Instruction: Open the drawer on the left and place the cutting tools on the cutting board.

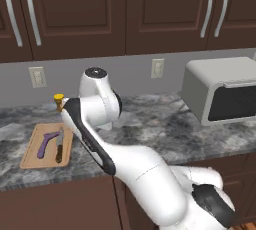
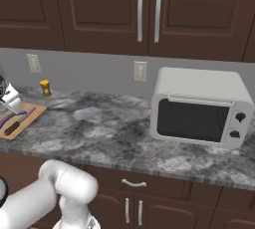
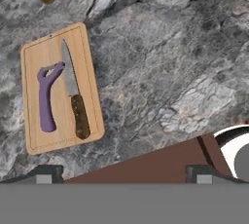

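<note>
Nearest you, the gripper (image 3: 121, 174) hangs above the counter (image 3: 165, 67) with its two dark fingertips (image 3: 46, 174) spread wide apart and nothing between them. Under it runs a brown cabinet edge.

Next you have one cutting board (image 3: 41, 52), a light tan wooden rectangle with rounded corners, lying flat on the grey marbled counter to the left. Two cutting tools lie on it, side by side and roughly parallel, just touching. One is a knife (image 3: 74, 91) with a silver blade and a dark brown handle. The other is a slim purple tool (image 3: 46, 99) with a forked head, shorter than the knife. In the left base view the arm partly covers the board's right edge.

Just past the board stands one small yellow-capped bottle (image 1: 59, 101), near the wall.

Farther right you have one white microwave (image 2: 199, 106) with a dark door and two knobs. Below it, one drawer front (image 2: 134, 183) with a curved silver handle is closed.

On the back wall are two outlets (image 1: 157, 68). Above them hang dark brown cabinets (image 2: 104, 9) with vertical silver handles.
</note>
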Tool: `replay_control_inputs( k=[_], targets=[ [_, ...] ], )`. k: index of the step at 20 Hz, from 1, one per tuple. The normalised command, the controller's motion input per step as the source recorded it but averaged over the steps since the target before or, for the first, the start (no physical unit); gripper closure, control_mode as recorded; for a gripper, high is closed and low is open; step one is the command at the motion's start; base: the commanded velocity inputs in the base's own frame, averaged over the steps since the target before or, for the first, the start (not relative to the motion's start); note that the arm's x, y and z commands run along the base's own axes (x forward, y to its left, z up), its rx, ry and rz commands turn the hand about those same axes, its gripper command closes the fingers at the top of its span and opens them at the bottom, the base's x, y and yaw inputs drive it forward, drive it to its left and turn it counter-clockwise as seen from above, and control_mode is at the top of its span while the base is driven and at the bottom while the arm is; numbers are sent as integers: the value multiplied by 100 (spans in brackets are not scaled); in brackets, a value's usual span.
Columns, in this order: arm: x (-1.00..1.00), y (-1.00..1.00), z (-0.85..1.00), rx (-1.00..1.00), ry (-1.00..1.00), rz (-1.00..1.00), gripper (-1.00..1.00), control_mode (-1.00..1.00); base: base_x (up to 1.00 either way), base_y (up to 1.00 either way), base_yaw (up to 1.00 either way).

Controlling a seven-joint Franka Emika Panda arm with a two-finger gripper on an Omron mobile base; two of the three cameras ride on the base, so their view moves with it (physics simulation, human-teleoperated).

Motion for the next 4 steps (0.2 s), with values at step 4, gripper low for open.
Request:
replay_control_inputs(
  k=[4],
  targets=[
    [0,-83,78,28,-2,-4,-100,-100,0,0,0]
  ],
)
